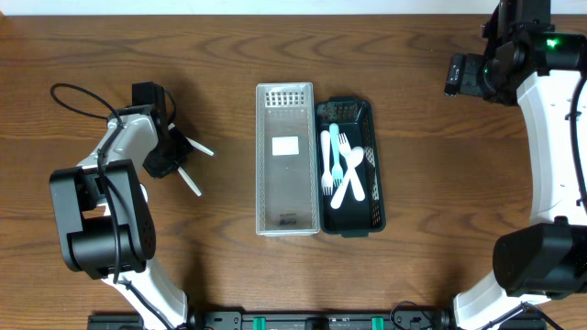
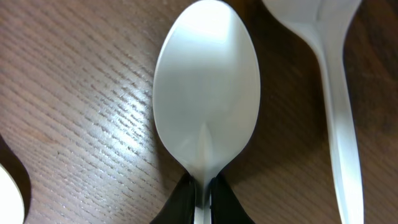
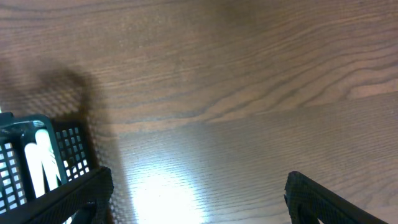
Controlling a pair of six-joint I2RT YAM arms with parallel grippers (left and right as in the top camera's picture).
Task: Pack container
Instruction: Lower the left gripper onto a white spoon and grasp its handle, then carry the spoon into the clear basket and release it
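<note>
Where the left end effector (image 1: 176, 152) sat: well to the left of the clear tray (image 1: 261, 165), low over the table (image 1: 440, 183).
Left end effector state: clenched; in the left wrist view its dark fingertips (image 2: 180, 199) pinched the neck of a white plastic spoon (image 2: 205, 87) just below the bowl.
Gripped spoon: bowl facing up against the wood, on the left side of the clear tray and well apart from it.
Second spoon (image 2: 336, 130): just beside the gripped one, apart from it, its handle running roughly alongside.
Third white piece (image 2: 9, 193): only an edge showed at the lower left of the wrist view, too little to name.
Overhead detail: an upper white stem (image 1: 202, 148) and a lower white stem (image 1: 191, 181) stuck out from under the left end effector toward the clear tray; which one belonged to the gripped spoon could not be told.
Clear tray: mid-table, with a white label (image 1: 287, 145) on its floor.
Dark basket (image 1: 378, 215): against the clear tray's right side and parallel to it, holding a pale blue fork (image 1: 332, 151) and white cutlery (image 1: 354, 183) lying lengthwise.
Right end effector (image 3: 199, 180): released, its fingers (image 3: 68, 202) wide apart with only bare wood between them; it hung to the right of the clear tray, past the dark basket, whose corner showed at the left edge of the right wrist view.
</note>
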